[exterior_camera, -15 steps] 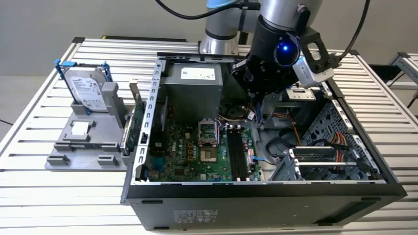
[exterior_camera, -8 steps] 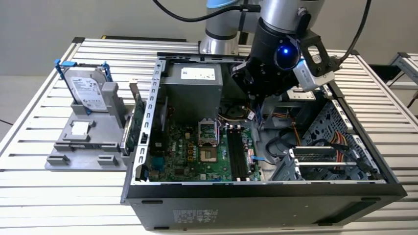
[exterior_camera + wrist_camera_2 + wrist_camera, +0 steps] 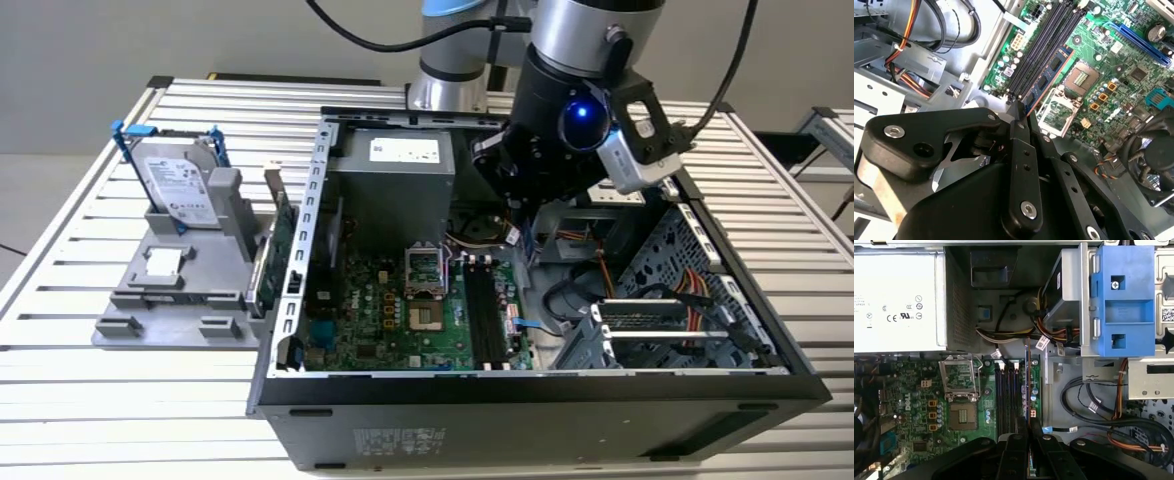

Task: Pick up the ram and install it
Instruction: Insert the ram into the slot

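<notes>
My gripper (image 3: 529, 232) hangs inside the open computer case (image 3: 534, 385), over the motherboard's (image 3: 387, 310) black memory slots (image 3: 487, 310). It is shut on the ram (image 3: 1050, 70), a slim blue-black stick with dark chips, gripped near its middle. In the first wrist view the ram (image 3: 1027, 385) shows edge-on between the fingertips of my gripper (image 3: 1029, 428), lined up along the memory slots (image 3: 1006, 395) at their side away from the processor socket (image 3: 960, 382). In the second wrist view my gripper (image 3: 1021, 112) holds the stick well above the slots (image 3: 1041, 47). It does not sit in a slot.
A silver power supply (image 3: 394, 165) stands at the case's back. A drive cage (image 3: 667, 310) with orange and black cables fills the exterior view's right. Outside the case, a grey fixture (image 3: 174, 300) holds a hard drive with blue clips (image 3: 180, 185) and an upright green card (image 3: 283, 250).
</notes>
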### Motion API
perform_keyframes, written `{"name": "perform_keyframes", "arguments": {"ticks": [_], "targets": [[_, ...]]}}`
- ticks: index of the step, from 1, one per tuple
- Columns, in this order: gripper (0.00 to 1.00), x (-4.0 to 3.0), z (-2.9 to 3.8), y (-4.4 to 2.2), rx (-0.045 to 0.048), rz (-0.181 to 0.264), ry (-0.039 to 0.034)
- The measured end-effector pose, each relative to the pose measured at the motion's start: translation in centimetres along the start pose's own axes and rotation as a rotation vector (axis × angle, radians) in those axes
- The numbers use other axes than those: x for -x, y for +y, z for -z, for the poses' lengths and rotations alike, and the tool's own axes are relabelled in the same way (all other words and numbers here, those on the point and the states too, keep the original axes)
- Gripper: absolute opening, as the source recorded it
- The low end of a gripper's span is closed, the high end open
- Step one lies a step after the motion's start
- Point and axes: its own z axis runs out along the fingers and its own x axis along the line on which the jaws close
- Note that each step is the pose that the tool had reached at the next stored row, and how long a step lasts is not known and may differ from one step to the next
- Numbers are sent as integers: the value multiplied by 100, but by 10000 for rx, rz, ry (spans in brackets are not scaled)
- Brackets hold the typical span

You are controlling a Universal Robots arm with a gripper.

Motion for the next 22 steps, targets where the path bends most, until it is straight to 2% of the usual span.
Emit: {"name": "perform_keyframes", "arguments": {"ticks": [22], "targets": [[0,0,-86,-35,-2,-1,1]]}}
